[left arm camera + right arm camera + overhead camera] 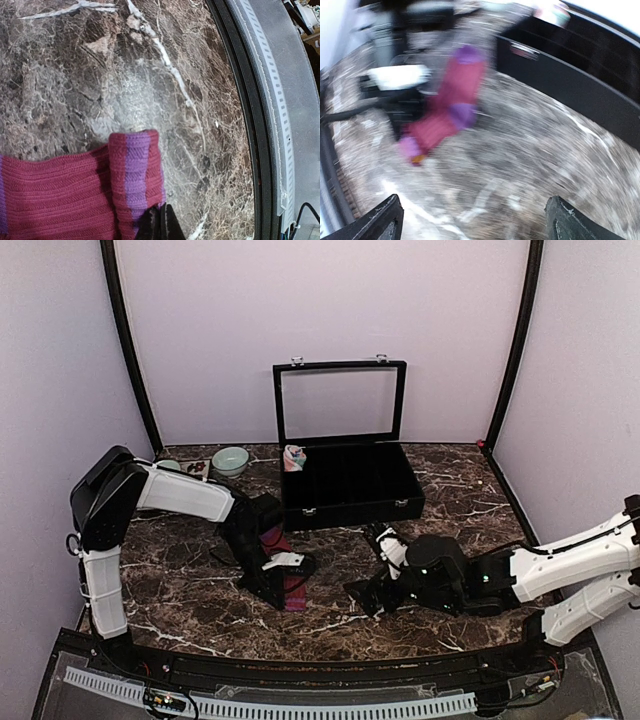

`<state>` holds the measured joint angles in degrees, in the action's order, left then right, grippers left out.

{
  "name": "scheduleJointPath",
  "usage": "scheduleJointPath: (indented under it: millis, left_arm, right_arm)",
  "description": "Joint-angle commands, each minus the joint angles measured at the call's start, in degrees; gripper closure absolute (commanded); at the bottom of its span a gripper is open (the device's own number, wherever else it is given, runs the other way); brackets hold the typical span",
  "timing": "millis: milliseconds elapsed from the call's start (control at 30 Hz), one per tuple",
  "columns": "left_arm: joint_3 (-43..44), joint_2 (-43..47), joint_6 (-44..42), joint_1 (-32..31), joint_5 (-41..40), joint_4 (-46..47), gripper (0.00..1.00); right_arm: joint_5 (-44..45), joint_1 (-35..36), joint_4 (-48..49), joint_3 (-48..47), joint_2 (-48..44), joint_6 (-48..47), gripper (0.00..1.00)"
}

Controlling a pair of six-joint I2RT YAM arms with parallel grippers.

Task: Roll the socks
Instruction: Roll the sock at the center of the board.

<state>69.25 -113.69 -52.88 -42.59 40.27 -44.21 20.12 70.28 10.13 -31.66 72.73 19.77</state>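
The maroon sock (pixel 295 596) with purple stripes lies on the marble table in front of the black case. In the left wrist view its folded end (pixel 134 172) stands up, with a purple band on it. My left gripper (pixel 283 577) is down on the sock, and its black fingertips (pixel 161 226) are shut together on the fold's edge. My right gripper (pixel 364 596) is open and empty, low over the table just right of the sock. Its blurred view shows the sock (pixel 451 106) ahead between the spread fingers (pixel 384 219). The salmon-pink sock (pixel 294 457) sits rolled at the case's back left corner.
An open black compartment case (pixel 350 502) with a raised glass lid stands at the back centre; its wall shows in the right wrist view (pixel 570 85). A mint bowl (pixel 230 460) and small items sit at the back left. The table's front rail (pixel 260 150) is close to the sock.
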Motion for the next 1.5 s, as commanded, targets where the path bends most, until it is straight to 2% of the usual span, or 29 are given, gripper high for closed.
scheduleJointPath:
  millis: [0, 133, 267, 433, 667, 933, 1267, 1467]
  left_arm:
    - [-0.1, -4.4, 1.6, -0.6, -6.6, -6.4, 1.0]
    - [0.3, -4.2, 2.5, -0.6, -1.4, -7.7, 1.0]
    - [-2.1, -2.8, 1.8, -0.5, 1.3, -8.9, 1.0]
    - [-5.0, -1.5, 0.8, -0.1, 1.7, -7.9, 1.0]
    - [-3.6, -5.3, 0.0, 0.0, 3.8, -9.4, 0.99]
    - [-1.1, -7.2, -0.1, 0.1, 2.6, -11.0, 0.99]
    - [-0.8, -9.0, 0.0, 0.1, -0.3, -10.6, 0.98]
    - [-0.9, -9.5, 1.0, 0.1, -1.1, -9.6, 0.96]
  right_arm:
    - [-3.3, 5.4, 4.9, -3.3, 3.7, -12.4, 0.02]
    - [-6.1, 9.6, 12.0, -1.7, 8.5, -19.1, 0.1]
    - [-10.6, 11.5, 15.5, -5.1, 15.6, -24.4, 0.19]
    - [-11.4, 12.4, 14.3, -12.6, 25.3, -33.2, 0.28]
    - [-12.5, 12.4, 11.4, -18.9, 31.0, -40.3, 0.41]
    - [-15.5, 12.4, 12.9, -23.3, 37.0, -39.8, 0.48]
    - [-12.3, 11.7, 18.8, -24.1, 42.7, -39.3, 0.51]
    - [-12.2, 11.3, 20.5, -22.3, 43.3, -36.9, 0.59]
